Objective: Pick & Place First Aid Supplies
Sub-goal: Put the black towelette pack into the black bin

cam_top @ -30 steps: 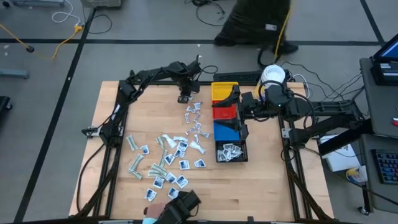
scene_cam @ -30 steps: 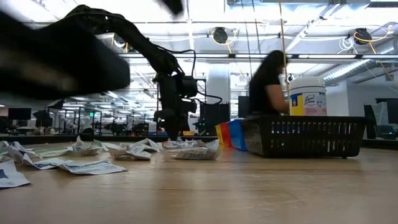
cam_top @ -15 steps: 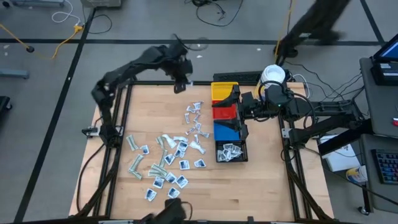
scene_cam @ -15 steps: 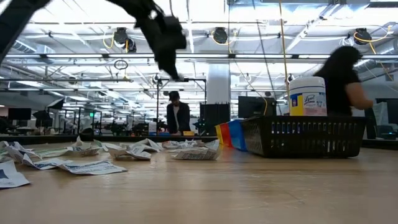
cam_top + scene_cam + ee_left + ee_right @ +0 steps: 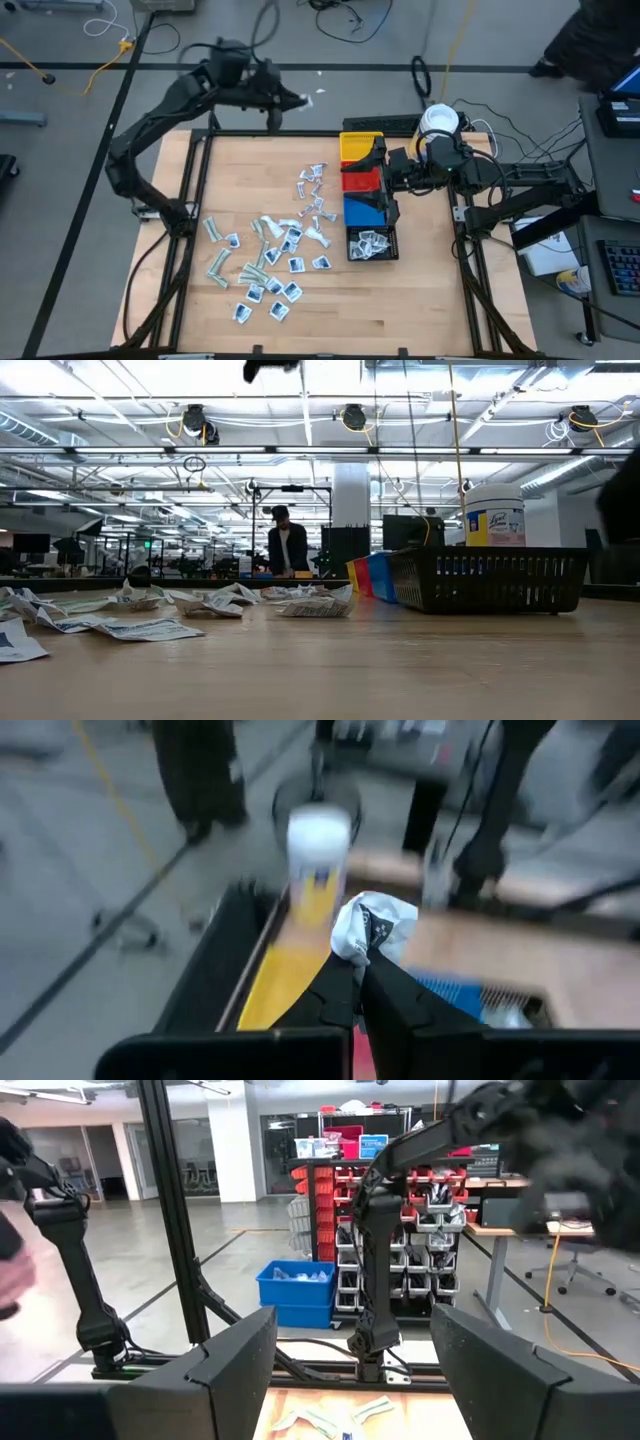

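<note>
My left gripper (image 5: 298, 98) is raised high over the table's far edge, left of the yellow bin (image 5: 355, 148), and is shut on one small white packet (image 5: 372, 925). Only a dark piece of that gripper (image 5: 270, 368) shows at the top of the low view. Many first aid supplies (image 5: 270, 255) lie loose on the wooden table, left of the bins, resting flat or crumpled (image 5: 150, 625). My right gripper (image 5: 350, 1380) is open and holds nothing; it hangs over the row of bins (image 5: 385, 178). My left gripper pinches the crumpled white packet by its lower edge (image 5: 362, 952) between its two fingertips. The fingers slant slightly down and point toward the table's right, at the bins. The packet sticks out past the fingertips, lifted clear of the table.
Yellow, red (image 5: 360, 180) and blue (image 5: 362, 210) bins and a black basket (image 5: 370, 243) holding several packets stand in a row at the table's right. A white jar (image 5: 437, 120) stands behind them. A person (image 5: 287, 545) stands far off in the room.
My left gripper has risen steeply from the table near its far edge, carrying the white packet clear. It has tipped from pointing down to nearly level, facing the bins. A person has walked rightward behind the table.
</note>
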Robot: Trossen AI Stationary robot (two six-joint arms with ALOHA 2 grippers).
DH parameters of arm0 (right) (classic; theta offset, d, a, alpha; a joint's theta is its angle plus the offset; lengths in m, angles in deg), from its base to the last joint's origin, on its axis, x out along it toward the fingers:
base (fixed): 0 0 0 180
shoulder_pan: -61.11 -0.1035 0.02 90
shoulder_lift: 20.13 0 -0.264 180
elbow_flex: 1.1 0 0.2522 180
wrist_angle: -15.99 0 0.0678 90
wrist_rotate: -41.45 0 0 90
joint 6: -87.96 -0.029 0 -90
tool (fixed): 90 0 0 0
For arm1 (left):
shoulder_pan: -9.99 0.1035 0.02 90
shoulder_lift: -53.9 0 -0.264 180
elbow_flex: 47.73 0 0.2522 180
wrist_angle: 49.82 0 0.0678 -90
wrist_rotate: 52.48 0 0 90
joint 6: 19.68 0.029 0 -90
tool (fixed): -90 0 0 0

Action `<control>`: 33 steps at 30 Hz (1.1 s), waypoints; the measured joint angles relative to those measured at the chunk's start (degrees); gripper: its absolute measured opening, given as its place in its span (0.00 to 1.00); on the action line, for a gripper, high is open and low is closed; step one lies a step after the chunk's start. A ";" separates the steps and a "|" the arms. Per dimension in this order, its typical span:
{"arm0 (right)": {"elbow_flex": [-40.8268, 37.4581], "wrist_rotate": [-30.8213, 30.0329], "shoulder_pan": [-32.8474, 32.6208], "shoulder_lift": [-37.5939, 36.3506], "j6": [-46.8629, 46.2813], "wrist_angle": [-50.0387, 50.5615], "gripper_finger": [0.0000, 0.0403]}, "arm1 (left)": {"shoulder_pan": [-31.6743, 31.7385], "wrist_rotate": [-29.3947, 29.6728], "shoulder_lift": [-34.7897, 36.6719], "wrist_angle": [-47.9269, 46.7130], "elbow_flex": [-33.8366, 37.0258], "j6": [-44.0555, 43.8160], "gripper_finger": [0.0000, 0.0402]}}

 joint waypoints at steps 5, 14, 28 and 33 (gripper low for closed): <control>0.00 -0.02 0.00 0.00 -0.02 -0.08 0.64 | -3.19 -2.21 1.94 6.75 0.00 -2.87 0.02; 0.00 -9.81 -0.23 0.00 -3.31 -0.11 0.64 | -12.85 8.20 2.29 5.97 0.00 -7.06 0.02; -0.04 -19.58 -1.14 0.74 -5.08 -8.44 0.64 | -40.75 54.94 -3.07 16.29 0.00 -9.95 0.02; 0.00 -16.31 -1.15 1.37 -7.44 -9.09 0.64 | -43.54 59.21 -5.47 18.47 0.00 -9.90 0.01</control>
